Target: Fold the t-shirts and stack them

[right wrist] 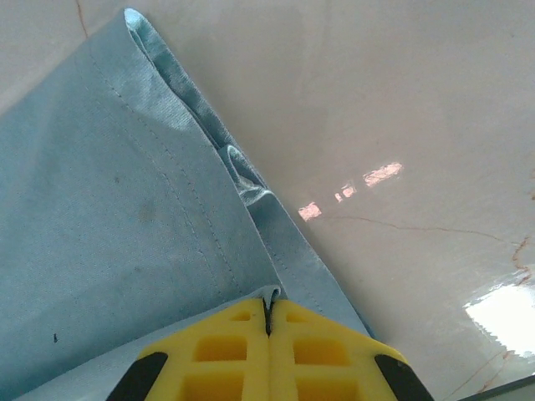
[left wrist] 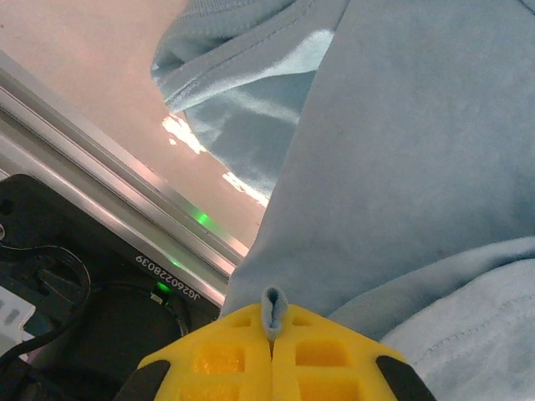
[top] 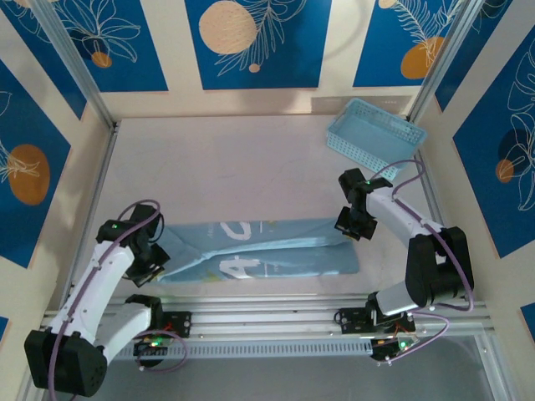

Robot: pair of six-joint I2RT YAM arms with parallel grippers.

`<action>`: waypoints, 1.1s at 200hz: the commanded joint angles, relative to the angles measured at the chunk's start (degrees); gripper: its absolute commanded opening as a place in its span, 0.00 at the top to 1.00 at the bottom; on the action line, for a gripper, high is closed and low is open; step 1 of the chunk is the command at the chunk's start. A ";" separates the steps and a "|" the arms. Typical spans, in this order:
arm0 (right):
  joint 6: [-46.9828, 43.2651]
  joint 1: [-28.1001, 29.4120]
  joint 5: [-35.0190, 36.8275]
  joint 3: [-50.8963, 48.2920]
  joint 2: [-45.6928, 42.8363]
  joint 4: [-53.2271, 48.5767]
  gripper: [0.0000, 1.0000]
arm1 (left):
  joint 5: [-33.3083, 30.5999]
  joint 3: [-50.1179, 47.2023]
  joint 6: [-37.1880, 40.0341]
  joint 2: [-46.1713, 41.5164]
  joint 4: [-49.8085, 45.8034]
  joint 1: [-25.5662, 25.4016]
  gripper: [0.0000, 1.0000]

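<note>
Table (top: 234, 167) first, pale and wide. Along its near edge the t-shirt (top: 259, 251) lies folded long, left to right. Far right sits the basket (top: 374, 134). My left gripper (left wrist: 271, 332) pinches the shirt's left end, my right gripper (right wrist: 267, 311) its right end.

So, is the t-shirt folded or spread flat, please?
Folded lengthwise: the light blue t-shirt lies as a narrow, layered strip on the table.

light blue t-shirt (top: 259, 251), white lettering, folded lengthwise on table
</note>
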 commanded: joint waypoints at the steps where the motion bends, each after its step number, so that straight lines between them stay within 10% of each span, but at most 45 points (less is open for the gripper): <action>1: 1.54 -0.24 1.75 0.85 0.77 -1.60 1.00 | 0.67 -1.20 -2.16 -0.06 -1.77 -1.42 1.00; 71: 2.81 -1.41 2.98 0.10 0.68 -3.79 0.94 | 2.05 -3.05 -1.84 2.05 1.29 -2.73 1.00; 92: 4.49 -1.73 4.76 0.27 -1.70 -6.15 0.63 | 2.06 0.15 -2.00 1.63 0.78 -2.74 0.74; 127: 5.40 -1.11 4.40 3.67 -6.18 -6.75 0.60 | -0.21 10.18 -1.72 4.66 1.61 -2.70 0.51; 220: 7.42 3.08 -16.00 7.45 14.89 6.05 0.78 | 3.44 25.27 5.45 45.19 17.03 2.22 0.92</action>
